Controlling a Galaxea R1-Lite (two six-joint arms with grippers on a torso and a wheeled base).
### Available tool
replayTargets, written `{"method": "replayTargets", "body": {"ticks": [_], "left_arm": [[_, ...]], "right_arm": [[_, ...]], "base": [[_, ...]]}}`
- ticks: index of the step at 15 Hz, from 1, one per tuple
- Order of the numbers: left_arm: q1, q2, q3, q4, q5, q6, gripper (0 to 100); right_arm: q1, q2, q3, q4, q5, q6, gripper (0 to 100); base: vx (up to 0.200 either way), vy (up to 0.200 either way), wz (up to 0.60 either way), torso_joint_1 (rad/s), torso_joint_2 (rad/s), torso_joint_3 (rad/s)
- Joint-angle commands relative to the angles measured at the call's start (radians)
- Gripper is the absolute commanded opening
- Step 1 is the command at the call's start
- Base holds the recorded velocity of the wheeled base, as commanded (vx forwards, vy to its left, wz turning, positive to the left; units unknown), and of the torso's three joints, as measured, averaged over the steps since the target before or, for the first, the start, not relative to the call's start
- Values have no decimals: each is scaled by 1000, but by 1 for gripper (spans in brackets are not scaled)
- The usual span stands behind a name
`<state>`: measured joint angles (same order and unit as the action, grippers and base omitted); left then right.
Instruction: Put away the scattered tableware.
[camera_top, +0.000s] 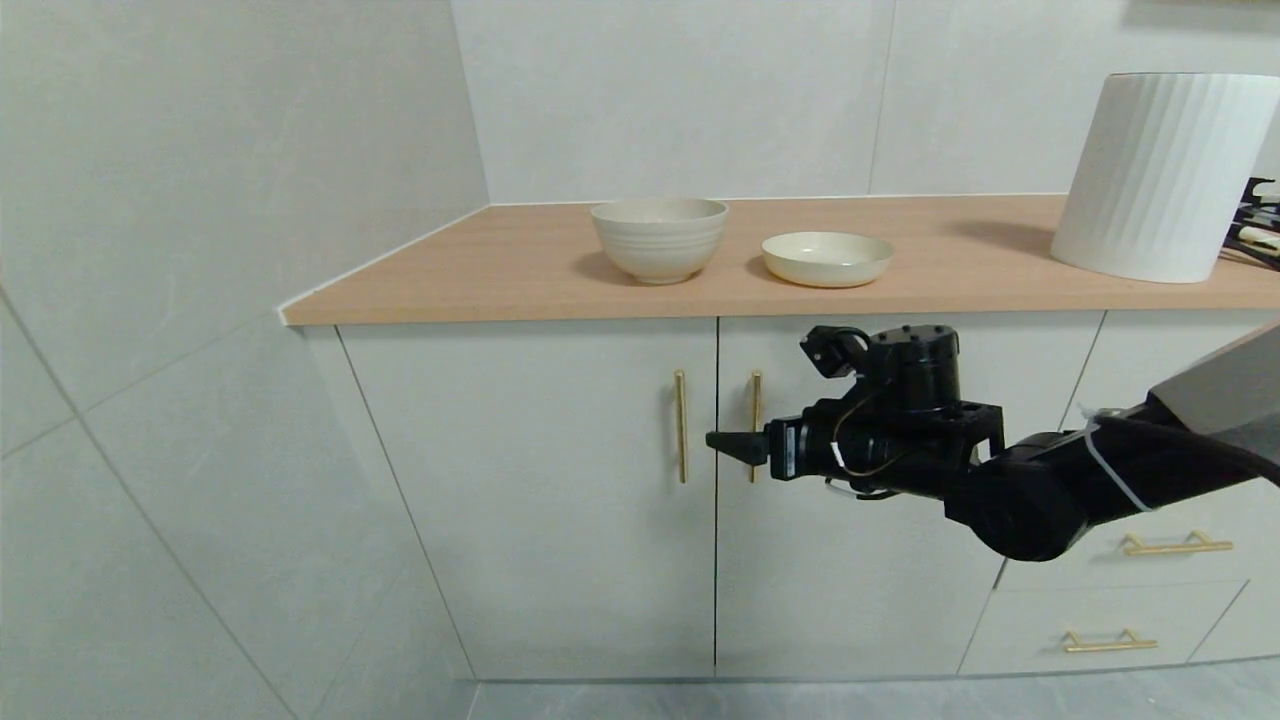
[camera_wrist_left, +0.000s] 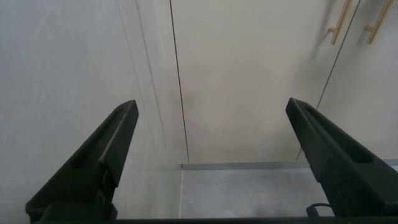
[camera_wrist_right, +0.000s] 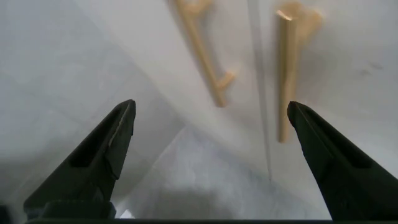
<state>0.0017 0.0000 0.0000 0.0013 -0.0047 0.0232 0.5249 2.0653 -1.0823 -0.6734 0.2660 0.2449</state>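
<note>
While the left gripper (camera_wrist_left: 210, 106) hangs with fingers apart before a cabinet door (camera_wrist_left: 249, 81), right arm (camera_top: 1100, 470) held level, right gripper (camera_top: 733, 444) spread wide just before two brass handles (camera_top: 680, 425), bowl (camera_top: 659, 238) and shallow dish (camera_top: 828, 258) above it on the counter (camera_top: 480, 280).

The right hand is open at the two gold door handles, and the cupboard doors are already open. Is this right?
Not quite. The head view shows both cupboard doors shut; the open right hand is indeed at the gold handles.
</note>
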Motion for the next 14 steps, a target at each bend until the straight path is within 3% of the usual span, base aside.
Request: {"method": "replayTargets", "body": {"ticks": [1, 14], "left_arm": [[0, 0, 0, -1, 0, 0, 100], [0, 0, 0, -1, 0, -2, 100]], "right_arm": [[-13, 36, -4, -5, -1, 8, 100], [-8, 127, -45, -173, 2, 143, 100]], "base": [[0, 0, 0, 0, 0, 0], [0, 0, 0, 0, 0, 0]]}}
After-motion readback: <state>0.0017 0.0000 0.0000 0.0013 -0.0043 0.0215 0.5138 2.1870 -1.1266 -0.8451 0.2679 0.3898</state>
